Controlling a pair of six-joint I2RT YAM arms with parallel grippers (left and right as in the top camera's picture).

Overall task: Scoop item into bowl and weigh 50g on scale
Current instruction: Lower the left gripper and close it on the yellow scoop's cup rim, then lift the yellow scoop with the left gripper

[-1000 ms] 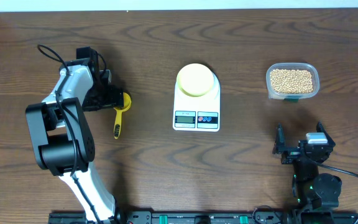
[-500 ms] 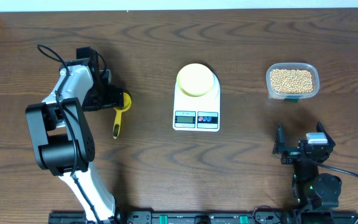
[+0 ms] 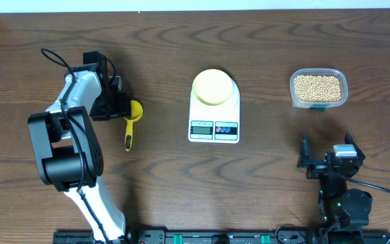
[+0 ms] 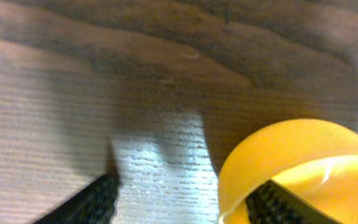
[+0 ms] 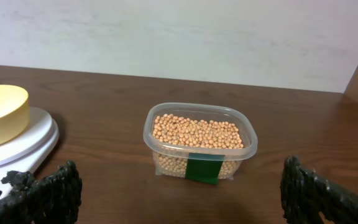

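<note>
Lots of bare brown tabletop [image 3: 263, 196] along the front edge and along the back edge. More open wood between the scale and the left arm, and again between the scale and the tub.

In the middle of the tabletop, a bit toward the back edge: the white scale [image 3: 214, 129], buttons facing the front edge. On its round top: the pale-yellow bowl [image 3: 213, 87].

Near the back right corner: the clear tub [image 5: 166, 167], full of small tan beans [image 3: 317, 85], well apart from the scale.

Toward the left edge: the yellow scoop [image 3: 130, 125], lying flat on the wood, cup toward the back edge, handle toward the front edge.

Left arm [image 3: 66, 149] up from the front edge near the left corner, folded over, reaching toward the back edge and then turned to the right. Left gripper [image 3: 120, 107] down low, right at the cup of the scoop. Fingers apart, not clamped on anything: one dark finger [image 4: 95, 199] over bare wood beside the cup with a gap to the cup wall, the other finger [image 4: 278, 199] at the inside of the cup.

Right arm [image 3: 344, 203] tucked low near the front right corner. Right gripper [image 3: 326, 161] pointing toward the back edge, facing the tub, well apart from it. Fingers spread wide, holding nothing.
</note>
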